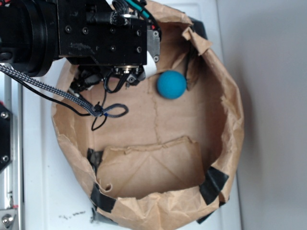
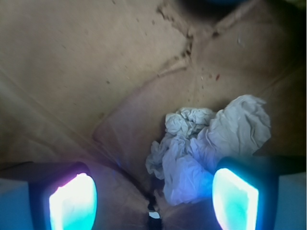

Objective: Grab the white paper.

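The white paper (image 2: 206,143) is a crumpled off-white wad lying on the brown bag floor. In the wrist view it sits between my fingers, nearer the right pad (image 2: 235,199), with part of it reaching beyond that pad. My gripper (image 2: 153,201) is open, its two glowing pads wide apart, with nothing held. In the exterior view the arm's black body (image 1: 103,33) hangs over the bag's upper left and hides the paper and the fingers.
A blue ball (image 1: 171,85) lies on the bag floor to the right of the arm. The brown paper bag (image 1: 225,124) has tall torn walls all round, taped with black tape. A braided cable (image 1: 57,91) crosses the left wall.
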